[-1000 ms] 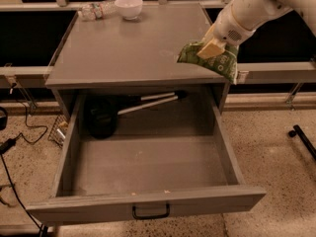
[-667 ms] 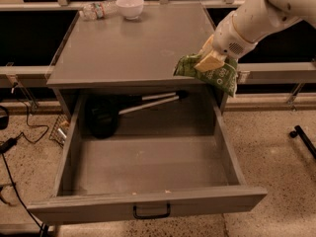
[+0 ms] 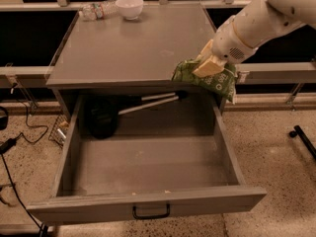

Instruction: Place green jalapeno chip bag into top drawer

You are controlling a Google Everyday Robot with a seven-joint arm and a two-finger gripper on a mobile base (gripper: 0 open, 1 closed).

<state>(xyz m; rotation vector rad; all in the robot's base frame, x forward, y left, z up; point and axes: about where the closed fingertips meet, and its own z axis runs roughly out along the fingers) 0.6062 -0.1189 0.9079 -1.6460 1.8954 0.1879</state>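
A: Tool (image 3: 208,69) sits at the near right edge of the surface (image 3: 133,48), closed on the green jalapeno chip bag (image 3: 221,84). The bag hangs off that edge, above the far right corner of the open top drawer (image 3: 207,197).

B: Handling?

A: Judged light and soft. Crinkled foil, probably air-filled, contents likely brittle. It should give under the pinch, not resist. The film looks slick, so a loose grip could let it slide. The hold is on the bag's upper part; a sealed edge or top fold seems the safest place, clear of the chips.

B: Droop?

A: Yes, the lower part sags down and to the right, past the drawer's right wall. Worth watching it doesn't snag that wall on the way in.

B: What can't you read?

A: One tan finger (image 3: 210,65) lies over the bag; the opposing one is behind it, partly seen. The print is unreadable. The bag's far side is covered by the arm (image 3: 256,23).

B: Drawer contents?

A: A black utensil (image 3: 101,117) with a pale handle sits at the far left, partly shadowed under the surface; exact type unclear. The near floor of the drawer looks bare. White bowl (image 3: 131,6) and clear bottle (image 3: 96,10) stand at the far edge, well apart from the bag.
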